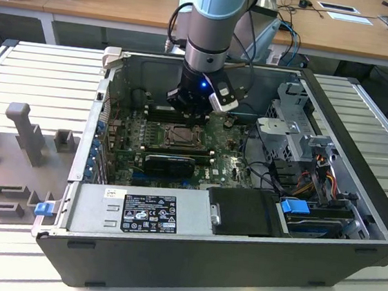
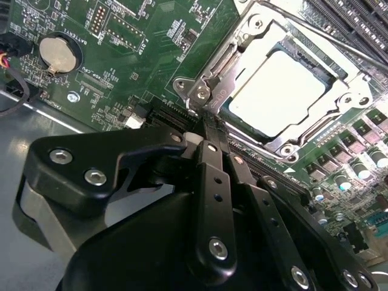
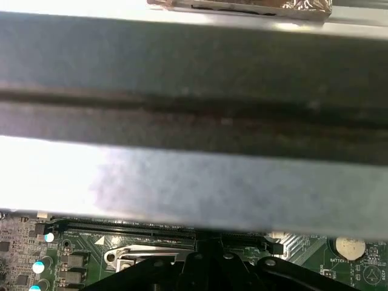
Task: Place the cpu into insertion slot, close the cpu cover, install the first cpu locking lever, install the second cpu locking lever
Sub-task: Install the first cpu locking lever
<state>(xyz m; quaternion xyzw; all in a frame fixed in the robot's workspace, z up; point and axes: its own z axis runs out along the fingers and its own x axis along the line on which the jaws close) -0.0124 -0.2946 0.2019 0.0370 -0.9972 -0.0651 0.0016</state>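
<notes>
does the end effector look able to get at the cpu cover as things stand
Probably yes: in the second wrist view the end effector sits right at the edge of the cpu cover, which lies closed over the cpu, and nothing stands between them.

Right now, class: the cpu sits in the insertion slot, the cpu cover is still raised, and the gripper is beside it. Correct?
Not quite. In the second wrist view the cpu cover lies flat over the cpu in the insertion slot, with the gripper beside it.

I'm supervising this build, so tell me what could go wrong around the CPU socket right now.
The gripper sits shut at the edge of the cpu cover; a sideways slip could scrape the cpu or the motherboard. The coin battery and small components crowd nearby, so a wide swing may snag them.
</notes>
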